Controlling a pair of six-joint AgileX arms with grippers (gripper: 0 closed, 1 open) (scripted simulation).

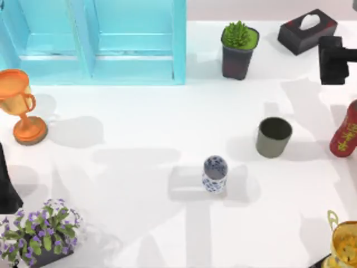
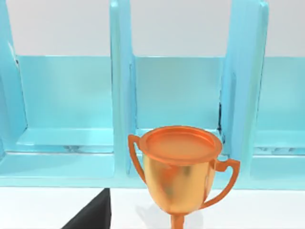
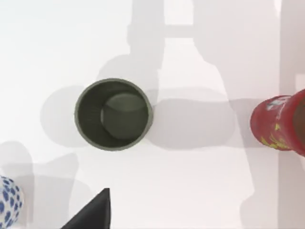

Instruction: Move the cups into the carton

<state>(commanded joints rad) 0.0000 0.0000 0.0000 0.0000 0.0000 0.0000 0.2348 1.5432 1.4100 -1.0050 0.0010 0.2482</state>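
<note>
Across the room's white tabletop (image 1: 139, 184), soft grey shadows are lying. At the far left edge, a big turquoise compartmented carton (image 1: 95, 42) is standing open. An orange trophy (image 1: 19, 106) is standing before it at the left side, and a purple-flowered plant (image 1: 39, 231) is sitting in the near left corner. A green potted plant (image 1: 239, 49) and a black tissue box (image 1: 307, 30) are sitting at the far right, a red bottle (image 1: 345, 131) and a gold trophy (image 1: 346, 243) along the right edge. Right of centre, the tapered olive-grey cup (image 1: 273, 137) is standing upright, well apart from the carton; the white blue-flowered cup (image 1: 215, 174) is standing near the middle. How far either gripper is open, I cannot tell.
</note>
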